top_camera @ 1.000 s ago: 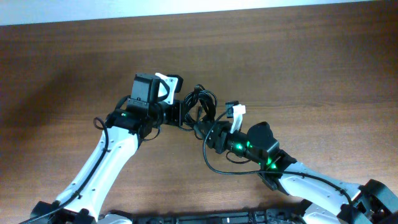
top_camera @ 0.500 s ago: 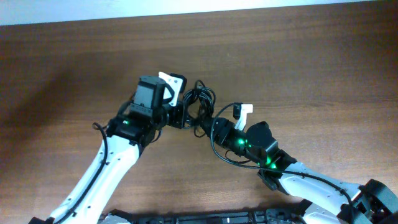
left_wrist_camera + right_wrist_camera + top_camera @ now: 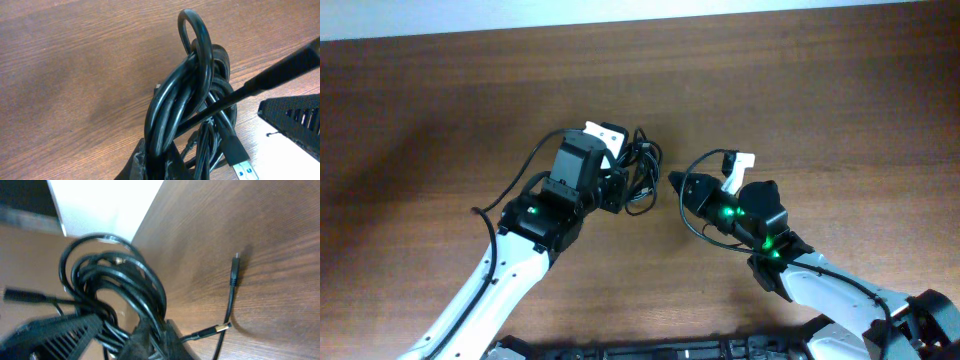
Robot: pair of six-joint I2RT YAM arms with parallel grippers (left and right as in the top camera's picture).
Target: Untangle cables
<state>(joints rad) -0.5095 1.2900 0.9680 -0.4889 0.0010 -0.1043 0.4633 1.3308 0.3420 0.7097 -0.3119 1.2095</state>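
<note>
The cables (image 3: pixel 640 165) form a tangled black coil lifted between both arms at the table's middle. My left gripper (image 3: pixel 617 188) is shut on several strands from the left; in the left wrist view the loops (image 3: pixel 185 90) rise from between its fingertips (image 3: pixel 157 161), and a black plug with a silver-blue tip (image 3: pixel 240 162) hangs beside them. My right gripper (image 3: pixel 675 185) sits just right of the coil. In the right wrist view the coil (image 3: pixel 110 287) is ahead of its closed fingers (image 3: pixel 155 336). Two loose cable ends (image 3: pixel 234 272) hang above the wood, one gold-tipped (image 3: pixel 220 328).
The brown wooden table (image 3: pixel 440 110) runs to a pale strip (image 3: pixel 640 15) at the far edge. Each arm's own thicker black wire loops beside it (image 3: pixel 695 228). The two grippers are close together, with the left one's ribbed body (image 3: pixel 50 330) showing in the right wrist view.
The right gripper has drawn back to the right and closed its jaws. The left arm has risen slightly and turned, carrying the coil with it.
</note>
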